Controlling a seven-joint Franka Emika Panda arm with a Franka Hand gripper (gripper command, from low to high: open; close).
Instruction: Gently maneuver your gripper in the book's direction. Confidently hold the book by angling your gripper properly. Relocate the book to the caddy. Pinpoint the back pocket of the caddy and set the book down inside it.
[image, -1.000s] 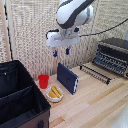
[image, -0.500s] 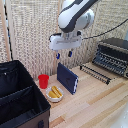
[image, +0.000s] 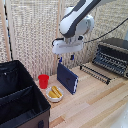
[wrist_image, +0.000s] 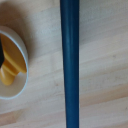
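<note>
Directly beneath the gripper (image: 65, 58) stands the book (image: 67, 77), upright on its edge on the wooden table (image: 100, 102), apart from the fingers. Seen from the wrist, its dark top edge (wrist_image: 69, 60) runs as one long straight band, so the fingers must straddle that thin width. They hold nothing; they are spread wide apart. Well off to one side sits the caddy (image: 17, 97).

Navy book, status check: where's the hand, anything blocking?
Hand above upright navy-blue hardcover book, not gripping. Red cup and white bowl beside it.
</note>
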